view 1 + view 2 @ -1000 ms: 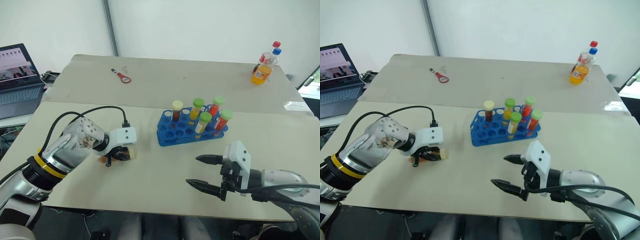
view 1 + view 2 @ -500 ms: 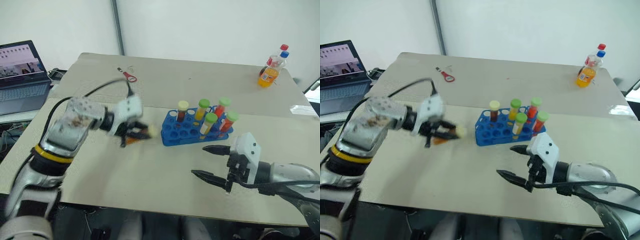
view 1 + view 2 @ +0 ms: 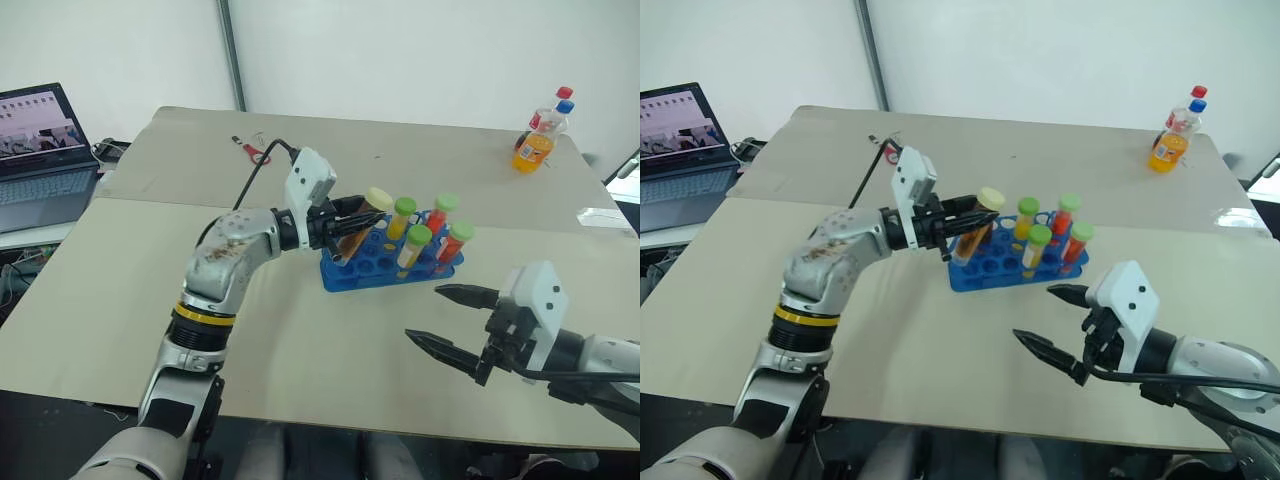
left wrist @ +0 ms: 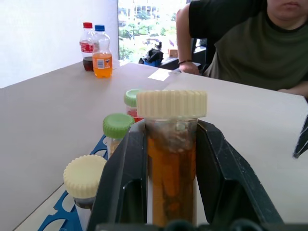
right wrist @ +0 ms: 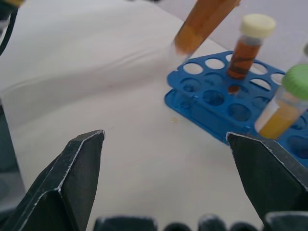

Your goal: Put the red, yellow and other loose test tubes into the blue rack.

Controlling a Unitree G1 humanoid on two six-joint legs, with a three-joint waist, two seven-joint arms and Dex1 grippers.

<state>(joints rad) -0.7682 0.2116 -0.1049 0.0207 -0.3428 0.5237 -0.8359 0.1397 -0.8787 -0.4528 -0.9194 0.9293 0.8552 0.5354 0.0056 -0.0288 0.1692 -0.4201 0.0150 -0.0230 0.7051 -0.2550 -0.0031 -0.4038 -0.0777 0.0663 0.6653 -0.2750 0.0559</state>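
Left gripper (image 3: 352, 222) is clamped on a tube (image 4: 172, 159) with a cream cap and orange-brown stuff inside, one black finger (image 4: 126, 183) on each side of it. The tube hangs tilted in the air, cap end away from the arm, right over the near-left end of the blue rack (image 3: 350, 272). Just past the gripper in the rack stand another cream-capped tube (image 4: 83, 185) and a few green-capped ones (image 3: 417, 245) with yellow and red fills.

Right gripper (image 3: 455, 322) is spread wide with nothing in it, hovering above the table (image 3: 120, 300), rack a bit ahead of it and off toward the left arm.

Farther out: two drink bottles (image 3: 540, 135) at the far right corner, a laptop (image 3: 40, 150) off to the left, and a person in a dark shirt (image 4: 240, 43) sitting beyond the table.
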